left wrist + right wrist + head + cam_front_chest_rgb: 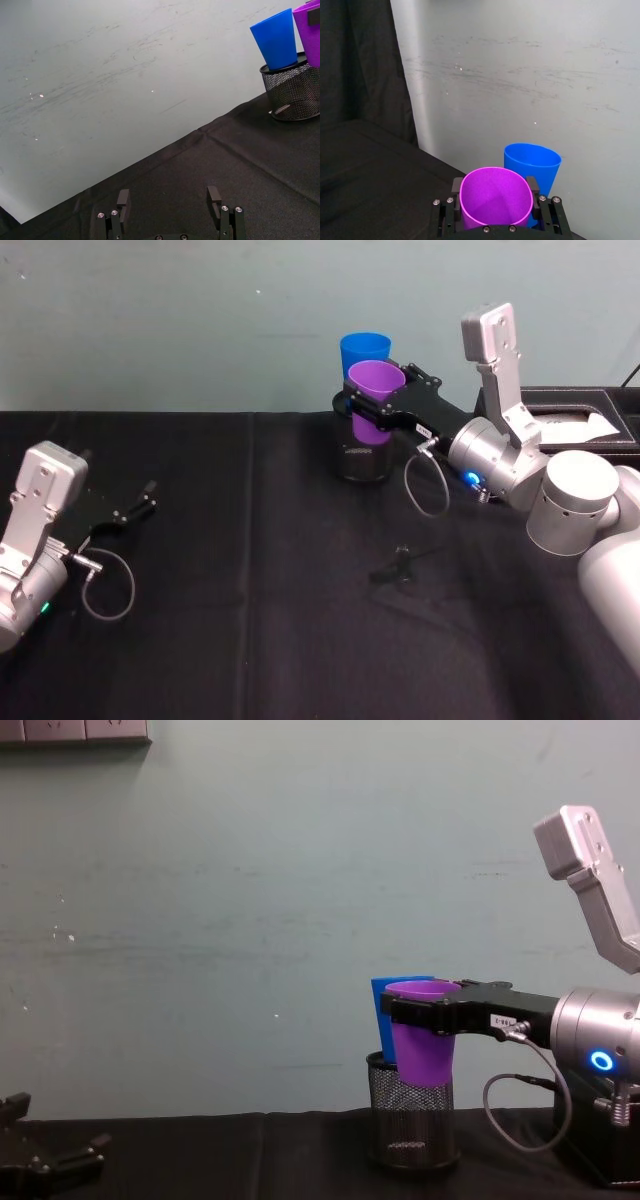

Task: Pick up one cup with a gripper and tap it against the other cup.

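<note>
Right claw [495, 187] clamped on the purple cup [422, 1055], I am judging a slight nudge taps the blue cup [363, 350] just beyond; left claw [169, 195] parked, apart.

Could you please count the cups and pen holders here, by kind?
Plastic tumblers: 2 (purple tapered plastic tumbler in the right claw; bright blue tapered plastic tumbler)
Black wire-mesh pen holder: 1
Total: 3

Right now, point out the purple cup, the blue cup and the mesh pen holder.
purple cup [495, 200], right wrist view, inner wall below the rim.
blue cup [276, 41], left wrist view, outer side wall.
mesh pen holder [410, 1120], chest view, front mesh wall.
</note>
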`<action>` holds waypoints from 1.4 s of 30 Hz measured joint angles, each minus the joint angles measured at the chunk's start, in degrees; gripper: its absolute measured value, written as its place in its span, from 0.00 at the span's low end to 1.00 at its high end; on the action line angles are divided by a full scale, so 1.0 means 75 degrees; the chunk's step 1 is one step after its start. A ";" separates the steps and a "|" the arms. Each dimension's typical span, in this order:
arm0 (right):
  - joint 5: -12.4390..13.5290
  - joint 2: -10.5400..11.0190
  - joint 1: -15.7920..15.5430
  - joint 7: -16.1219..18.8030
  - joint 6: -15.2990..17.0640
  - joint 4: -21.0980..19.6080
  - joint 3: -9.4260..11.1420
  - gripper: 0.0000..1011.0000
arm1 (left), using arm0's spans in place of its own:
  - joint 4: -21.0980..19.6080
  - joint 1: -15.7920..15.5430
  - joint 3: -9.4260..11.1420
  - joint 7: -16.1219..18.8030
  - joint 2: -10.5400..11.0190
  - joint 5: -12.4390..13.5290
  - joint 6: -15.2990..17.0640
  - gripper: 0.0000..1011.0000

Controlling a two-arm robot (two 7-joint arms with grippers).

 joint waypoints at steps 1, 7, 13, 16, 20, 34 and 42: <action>0.0000 0.0000 0.0000 0.0000 0.0000 0.0000 0.0000 0.75 | 0.0000 0.0000 0.0000 0.0000 0.0000 0.0000 0.0000 0.99; 0.0000 0.0000 0.0000 0.0000 0.0000 0.0000 0.0000 0.75 | 0.0000 0.0000 0.0000 0.0000 0.0000 0.0000 0.0000 0.99; 0.0000 0.0000 0.0000 0.0000 0.0000 0.0000 0.0000 0.75 | 0.0000 0.0000 0.0000 0.0000 0.0000 0.0000 0.0000 0.99; 0.0000 0.0000 0.0000 0.0000 0.0000 0.0000 0.0000 0.75 | 0.0000 0.0000 0.0000 0.0000 0.0000 0.0000 0.0000 0.99; 0.0000 0.0000 0.0000 0.0000 -0.0001 0.0000 0.0000 0.75 | 0.0000 0.0000 0.0000 0.0000 0.0000 0.0000 0.0000 0.99; 0.0000 0.0000 0.0000 0.0000 0.0000 0.0000 0.0000 0.75 | 0.0000 0.0000 0.0000 0.0000 0.0000 -0.0001 0.0000 0.99; -0.0006 0.0013 -0.0011 0.0024 -0.0061 -0.0011 -0.0004 0.75 | 0.0000 0.0000 0.0000 0.0000 0.0000 -0.0001 0.0000 0.99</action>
